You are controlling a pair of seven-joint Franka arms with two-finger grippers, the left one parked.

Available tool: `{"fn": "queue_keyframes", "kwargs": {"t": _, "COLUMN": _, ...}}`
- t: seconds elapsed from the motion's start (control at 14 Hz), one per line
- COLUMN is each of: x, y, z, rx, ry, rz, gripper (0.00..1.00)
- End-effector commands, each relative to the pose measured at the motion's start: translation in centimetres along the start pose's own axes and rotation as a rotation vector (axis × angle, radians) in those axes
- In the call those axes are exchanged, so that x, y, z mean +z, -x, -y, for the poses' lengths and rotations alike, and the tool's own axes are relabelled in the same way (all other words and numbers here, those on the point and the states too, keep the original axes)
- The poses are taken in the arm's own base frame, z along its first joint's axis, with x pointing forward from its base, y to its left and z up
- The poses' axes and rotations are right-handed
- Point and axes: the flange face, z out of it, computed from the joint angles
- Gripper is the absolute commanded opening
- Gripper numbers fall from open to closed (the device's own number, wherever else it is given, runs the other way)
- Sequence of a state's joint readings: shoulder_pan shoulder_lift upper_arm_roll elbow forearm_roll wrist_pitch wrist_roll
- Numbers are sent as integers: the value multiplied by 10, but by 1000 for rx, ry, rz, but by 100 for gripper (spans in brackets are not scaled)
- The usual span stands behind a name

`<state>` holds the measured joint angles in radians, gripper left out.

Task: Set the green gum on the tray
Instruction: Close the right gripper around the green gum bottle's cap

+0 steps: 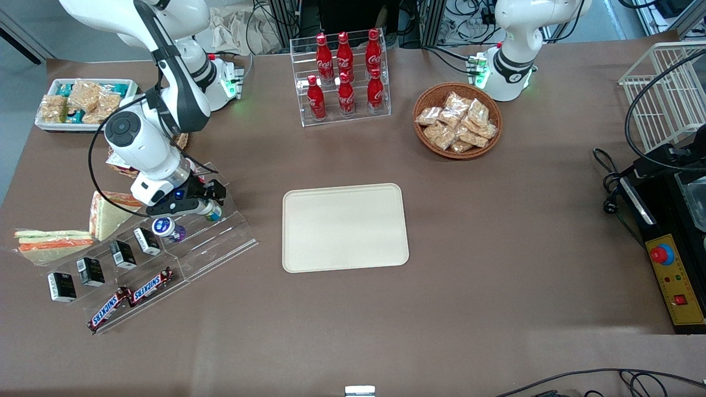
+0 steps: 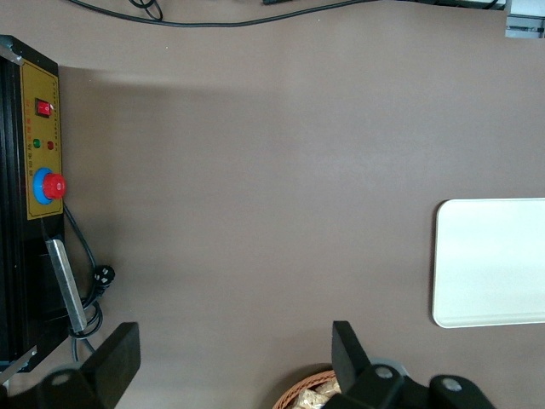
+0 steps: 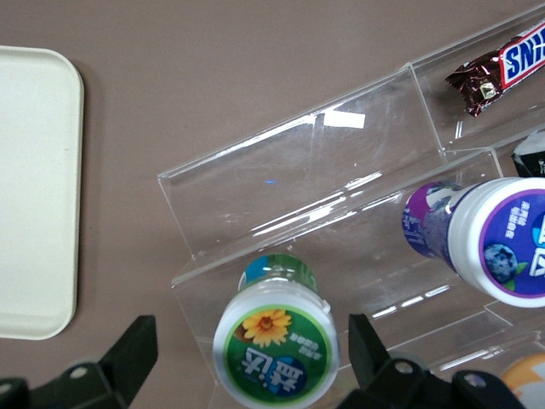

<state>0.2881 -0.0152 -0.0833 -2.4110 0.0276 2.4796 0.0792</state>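
Nearest the front camera, two bars [image 1: 132, 299] on the clear rack [image 1: 220, 242] read SNICKERS. Farther up the rack, the tool [image 3: 247, 354] is open, straddling the gum [image 3: 275, 354]. Close squarely on the body below its lid, lift clear of the rack, then carry it to the tray [image 1: 345, 227]. Farthest, red bottles [image 1: 346, 71] read Coca-Cola.

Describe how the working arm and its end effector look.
The working arm has glossy white rounded shells with black joint bands, a dark round cap, and a black cable looping alongside. A small blue light glows at its wrist. The end effector is black, with blocky matte black fingers.
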Motion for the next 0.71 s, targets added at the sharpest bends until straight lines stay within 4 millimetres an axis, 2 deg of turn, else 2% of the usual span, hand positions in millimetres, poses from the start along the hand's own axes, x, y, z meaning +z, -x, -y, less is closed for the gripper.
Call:
{"fn": "queue_keyframes", "kwargs": {"t": 0.0, "x": -1, "y": 7, "z": 0, "rx": 7, "ry": -11, "rz": -17, "gripper": 98}}
{"fn": "queue_keyframes", "kwargs": {"t": 0.14, "x": 1, "y": 9, "z": -2, "rx": 8, "ry": -10, "rz": -12, "gripper": 89}}
{"fn": "queue_keyframes", "kwargs": {"t": 0.29, "x": 3, "y": 10, "z": -3, "rx": 10, "ry": -9, "rz": -8, "gripper": 75}}
{"fn": "queue_keyframes", "kwargs": {"t": 0.5, "x": 4, "y": 12, "z": -4, "rx": 10, "ry": -8, "rz": 6, "gripper": 22}}
{"fn": "queue_keyframes", "kwargs": {"t": 0.57, "x": 4, "y": 12, "z": -4, "rx": 10, "ry": -8, "rz": 6, "gripper": 14}}
{"fn": "queue_keyframes", "kwargs": {"t": 0.64, "x": 4, "y": 11, "z": -4, "rx": 10, "ry": -8, "rz": 8, "gripper": 14}}
